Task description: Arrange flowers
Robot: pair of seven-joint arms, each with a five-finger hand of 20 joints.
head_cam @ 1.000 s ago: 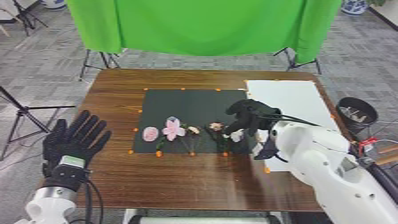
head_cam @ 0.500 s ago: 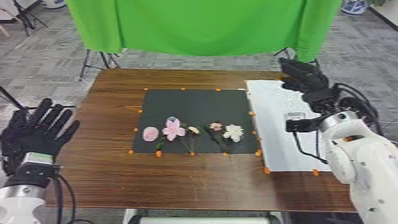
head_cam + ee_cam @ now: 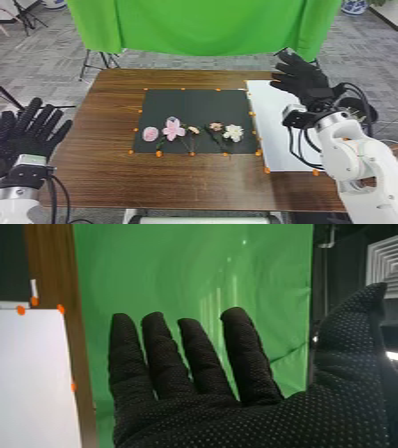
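Note:
Several flowers lie in a row on the dark sheet [image 3: 191, 107]: a round pink one [image 3: 150, 133], a larger pink one [image 3: 173, 129], a small pale one [image 3: 193, 130], a small pinkish one [image 3: 216, 126] and a white one [image 3: 233, 132], with stems toward the near edge. My right hand [image 3: 305, 82] is held over the far right part of the table, fingers spread, away from the flowers; in the right wrist view the same hand [image 3: 258, 419] is open and holds nothing. At the left table edge my left hand [image 3: 31, 135] is open with straight fingers.
A white sheet [image 3: 280, 125] lies to the right of the dark one, with orange markers [image 3: 266, 170] along the edges. Beyond the table [image 3: 204, 185] hangs a green cloth [image 3: 204, 25]. A dark bin [image 3: 357, 109] stands on the floor at the right, behind my right arm.
My right hand has left the white flower at the right of the row, moving away to the far right and opening out; the flower lies uncovered. My left hand has shifted left, off toward the table's edge.

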